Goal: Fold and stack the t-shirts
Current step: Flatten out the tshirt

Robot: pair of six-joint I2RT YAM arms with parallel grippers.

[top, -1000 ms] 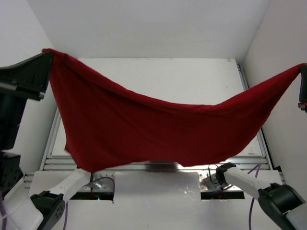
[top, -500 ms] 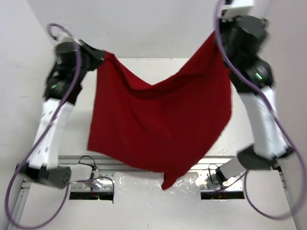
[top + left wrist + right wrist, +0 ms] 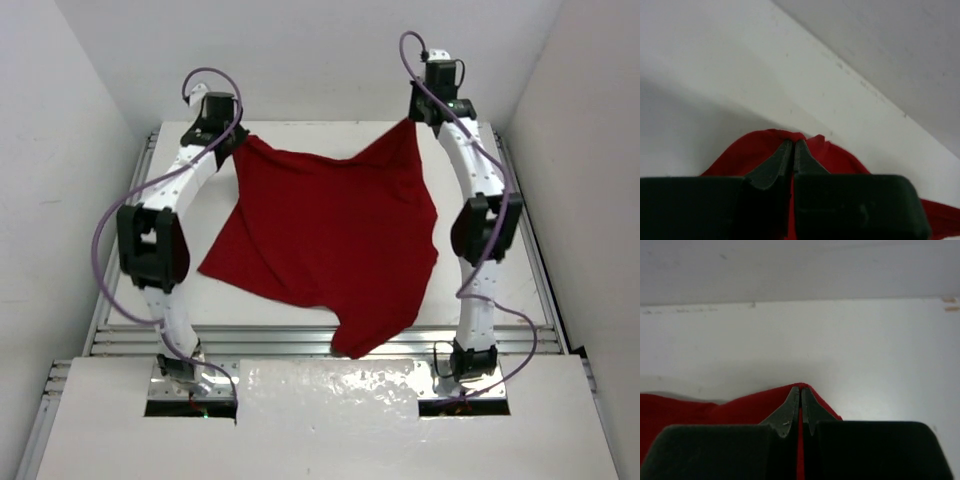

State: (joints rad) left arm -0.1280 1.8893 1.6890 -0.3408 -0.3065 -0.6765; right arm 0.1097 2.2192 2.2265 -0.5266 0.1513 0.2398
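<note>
**Overhead view.** Both arms reach to the far end of the white table (image 3: pixel 320 135), and each claw is clenched on one corner of the dark red t-shirt (image 3: pixel 325 235). The left gripper (image 3: pixel 238 140) pinches the far-left corner and the right gripper (image 3: pixel 412 123) the far-right corner. The cloth edge between the two claws dips in a shallow V towards the arm bases. Behind the claws the shirt spreads over the tabletop, mostly flat and slightly skewed. One pointed flap lies farthest from the claws, over the metal rails (image 3: pixel 250 338) at the table's near edge, on the right arm's side. A purple cable (image 3: pixel 200 75) loops above the left wrist.

**Left wrist view.** The two dark fingers (image 3: pixel 772 167) are pressed together with no gap at the tips. Red cloth is bunched around and just beyond the tips, with bare white tabletop ahead of the claw.

**Right wrist view.** The fingers (image 3: pixel 785 415) meet likewise, and a thin red strip shows between them — the gripped corner. The rest of the cloth runs off to the left of the claw, and the table ahead and to the right of it is white
</note>
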